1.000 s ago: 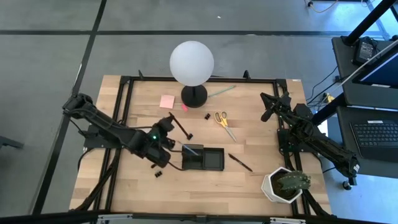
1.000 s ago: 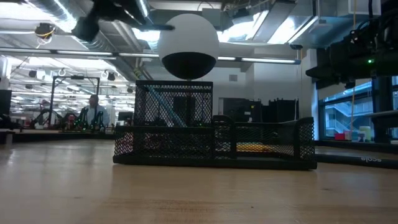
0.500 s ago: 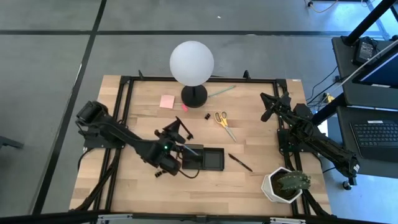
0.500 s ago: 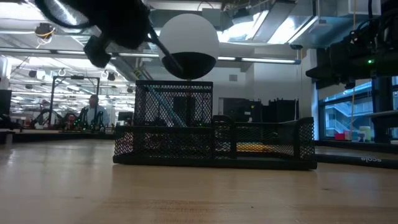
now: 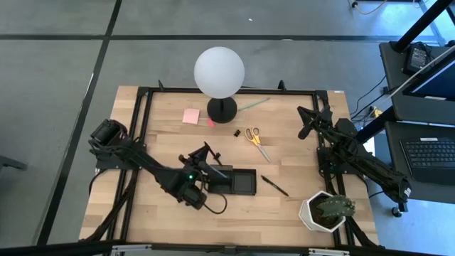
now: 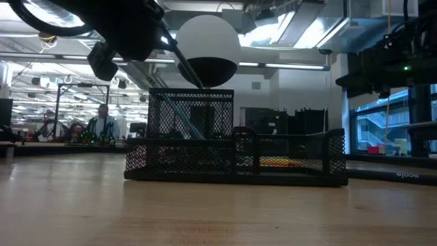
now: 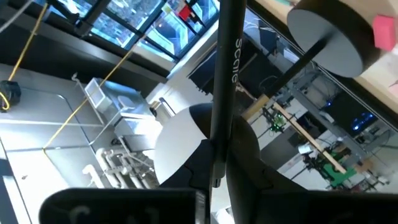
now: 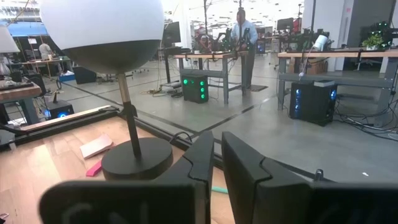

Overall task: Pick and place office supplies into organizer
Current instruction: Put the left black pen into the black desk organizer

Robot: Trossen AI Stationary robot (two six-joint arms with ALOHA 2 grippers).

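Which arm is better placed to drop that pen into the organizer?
Left. The left gripper is shut on a dark pen right above the organizer. The right gripper waits empty near the table's far right edge.

Black mesh organizer (image 5: 242,183), yellow-handled scissors (image 5: 254,136), pink sticky-note pad (image 5: 190,116), white globe lamp (image 5: 219,72)

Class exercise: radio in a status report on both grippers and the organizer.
Left gripper shut on dark pen, over organizer. Right gripper shut, empty, waiting at the table's right. Nothing in the way.
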